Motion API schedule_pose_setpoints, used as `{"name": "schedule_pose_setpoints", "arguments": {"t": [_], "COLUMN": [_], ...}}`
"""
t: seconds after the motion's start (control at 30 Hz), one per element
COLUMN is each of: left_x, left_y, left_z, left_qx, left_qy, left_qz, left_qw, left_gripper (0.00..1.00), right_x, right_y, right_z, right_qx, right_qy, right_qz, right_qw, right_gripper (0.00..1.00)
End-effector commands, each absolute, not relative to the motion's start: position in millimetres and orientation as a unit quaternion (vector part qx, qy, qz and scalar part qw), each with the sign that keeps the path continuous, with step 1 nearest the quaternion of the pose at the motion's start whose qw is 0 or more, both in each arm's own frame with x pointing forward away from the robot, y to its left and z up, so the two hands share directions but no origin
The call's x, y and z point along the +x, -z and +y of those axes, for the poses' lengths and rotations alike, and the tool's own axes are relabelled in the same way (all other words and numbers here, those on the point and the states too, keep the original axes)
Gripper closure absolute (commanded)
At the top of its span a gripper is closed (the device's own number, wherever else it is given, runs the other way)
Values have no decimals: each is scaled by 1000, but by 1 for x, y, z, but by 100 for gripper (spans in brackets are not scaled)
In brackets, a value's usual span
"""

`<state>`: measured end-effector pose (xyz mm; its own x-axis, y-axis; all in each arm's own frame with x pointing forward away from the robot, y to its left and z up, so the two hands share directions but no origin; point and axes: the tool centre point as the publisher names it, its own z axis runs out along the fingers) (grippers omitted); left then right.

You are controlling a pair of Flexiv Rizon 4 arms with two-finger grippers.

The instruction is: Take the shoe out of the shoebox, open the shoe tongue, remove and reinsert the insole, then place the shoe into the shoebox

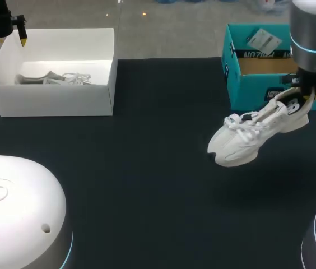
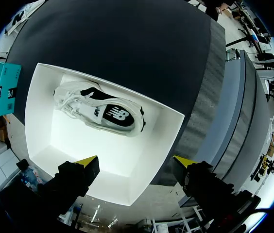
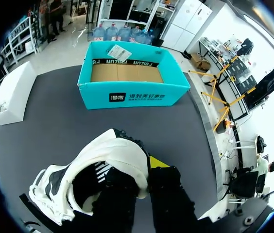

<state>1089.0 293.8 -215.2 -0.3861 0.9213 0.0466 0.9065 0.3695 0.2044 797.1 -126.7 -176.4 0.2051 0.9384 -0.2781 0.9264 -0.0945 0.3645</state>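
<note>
Above the dark table point(image 1: 147, 185), right gripper point(image 1: 302, 96) pinched the white shoe point(image 1: 247, 137) aloft. Left gripper point(image 2: 136, 164) hung spread over a white box point(image 2: 37, 114).

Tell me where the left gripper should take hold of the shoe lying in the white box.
Grip the shoe at its heel end, probably from straight above. It lies on its sole in the white box, whose walls block a sideways approach, and the open left gripper hangs over the box.
</note>
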Motion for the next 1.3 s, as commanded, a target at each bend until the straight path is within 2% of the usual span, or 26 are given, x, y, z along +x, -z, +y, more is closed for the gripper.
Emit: {"name": "schedule_pose_setpoints", "arguments": {"t": [0.03,0.4,0.8,1.3], "left_x": [1087,1087,1087,1087], "left_y": [215,215,215,215], "left_z": [294,294,294,294], "left_qx": [552,552,552,552], "left_qy": [-100,-100,-100,-100], "left_qz": [827,827,827,827], "left_qw": [38,38,38,38], "left_gripper": [0,0,0,0], "right_x": [793,760,725,688], "right_y": [174,183,192,229], "right_z": [-116,-76,-44,-3], "right_qx": [747,755,755,750], "right_qy": [-6,7,17,27], "right_qz": [625,630,631,640], "right_qw": [226,182,177,162], "right_gripper": [100,100,100,100]}}
